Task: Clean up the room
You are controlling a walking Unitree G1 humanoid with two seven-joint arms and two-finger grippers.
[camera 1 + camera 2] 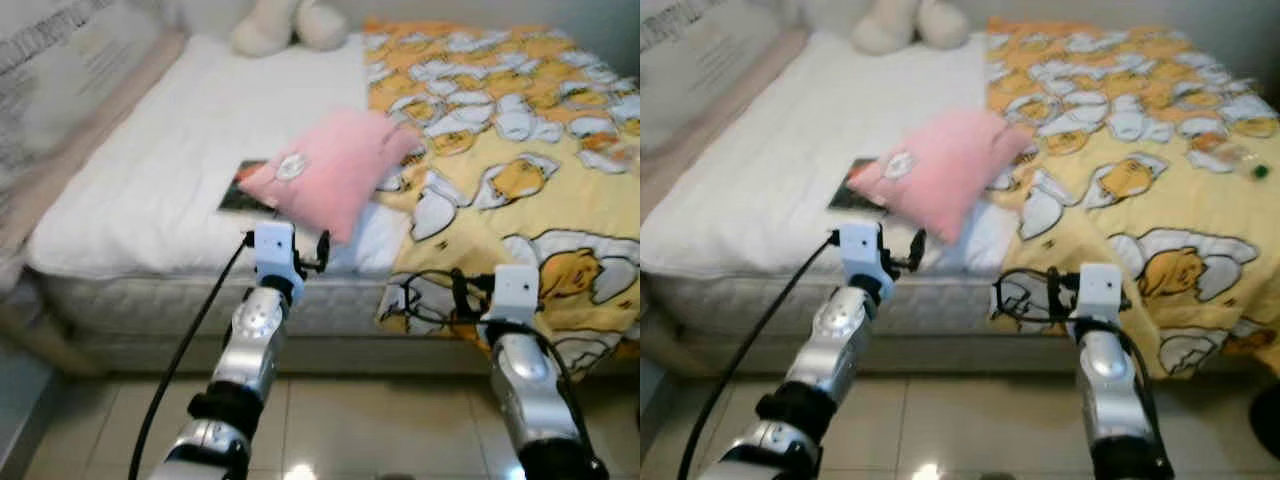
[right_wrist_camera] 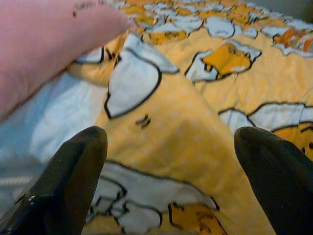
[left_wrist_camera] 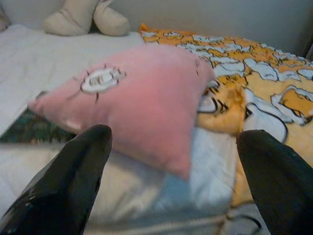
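Observation:
A pink pillow (image 1: pixel 335 170) with a small white patch lies tilted near the front edge of the white mattress (image 1: pixel 150 190). It rests partly on a dark book (image 1: pixel 238 190) and touches the yellow duck-print blanket (image 1: pixel 520 150). My left gripper (image 3: pixel 176 137) is open at the mattress edge, just short of the pillow's lower corner. My right gripper (image 2: pixel 171 137) is open over the blanket's hanging front part, with nothing between its fingers.
A cream plush toy (image 1: pixel 290 25) sits at the head of the bed. A padded headboard or wall panel (image 1: pixel 60 70) runs along the bed's left side. Small items lie on the blanket at the far right (image 1: pixel 1240 160). Beige tiled floor (image 1: pixel 360 420) lies below the arms.

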